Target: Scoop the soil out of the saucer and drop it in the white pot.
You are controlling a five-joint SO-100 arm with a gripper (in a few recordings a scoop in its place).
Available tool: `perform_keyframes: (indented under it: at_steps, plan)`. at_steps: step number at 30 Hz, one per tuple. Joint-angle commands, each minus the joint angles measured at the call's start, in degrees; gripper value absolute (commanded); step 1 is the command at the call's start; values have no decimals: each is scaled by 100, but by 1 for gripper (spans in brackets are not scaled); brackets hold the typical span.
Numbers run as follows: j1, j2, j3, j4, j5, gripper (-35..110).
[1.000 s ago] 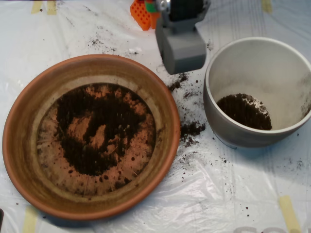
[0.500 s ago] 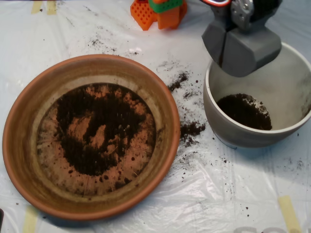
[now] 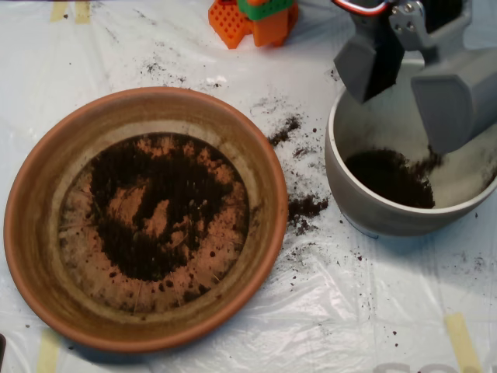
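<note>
We see a matt, rough terracotta saucer [image 3: 46, 256] and crumbly soil [image 3: 163, 210]. Glossy, crinkled plastic sheeting [image 3: 349, 311] covers the counter; our gripper [image 3: 415, 81] looks smooth matt grey plastic.

The hand [image 3: 409, 85] covers the far rim and part of the inner wall of the white pot [image 3: 373, 206], and the picture's right edge cuts the pot's side. The top edge cuts the orange and green block [image 3: 256, 19]. A dark thing [image 3: 1, 351] at the lower left corner is too small to tell.
</note>
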Motion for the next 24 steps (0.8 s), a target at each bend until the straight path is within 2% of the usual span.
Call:
perform_keyframes:
  at_steps: [1,6,10,18,24]
  plan:
    - [-114,360,-158,62,-79,37]
    - [-158,545,70,62,-141,40]
    - [-308,677,413,62,-246,48]
    - [-343,782,448,62,-158,48]
    - [114,896,220,62,26,47]
